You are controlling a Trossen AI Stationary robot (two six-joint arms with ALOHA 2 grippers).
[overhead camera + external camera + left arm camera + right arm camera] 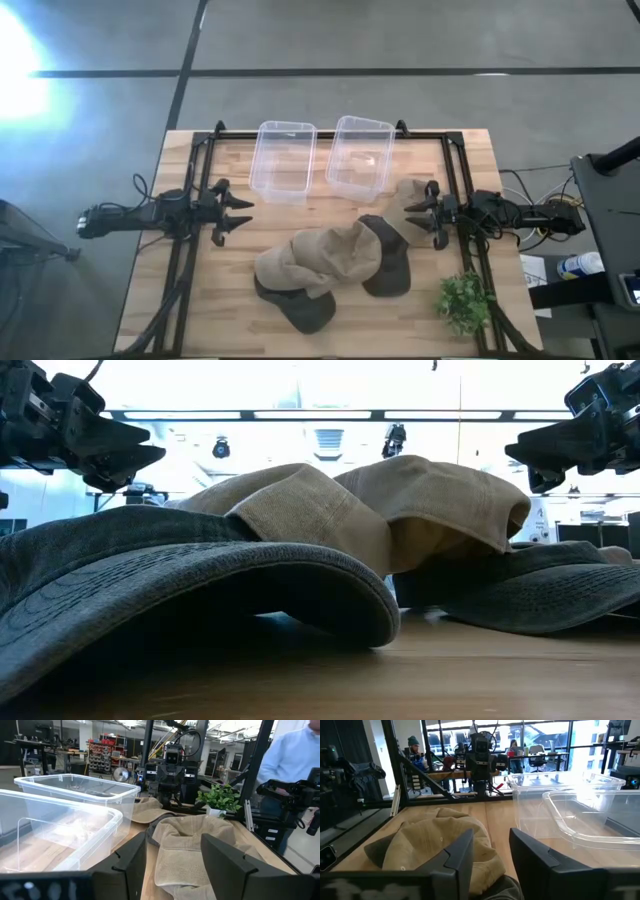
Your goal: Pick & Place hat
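While both sets of jaws are standing spread and pinching nothing, I am judging the job as barely started. My left gripper [240, 215] is hovering near the left edge of the worktop [200, 310], well apart from the hats; my right gripper [418, 217] is hanging at the right side, just beside a tan hat [408, 193] lying by the nearer bin. Outward from there, a second tan hat [325, 258] with a dark olive brim is sitting mid-worktop, overlapping another dark-brimmed hat [388, 262] beside it. Two clear plastic bins [282, 160] are waiting along the far edge, and I am seeing no hat in either. A small potted plant [463, 300] is standing at the near right corner. Every pick and every placement is looking to me still left to do.
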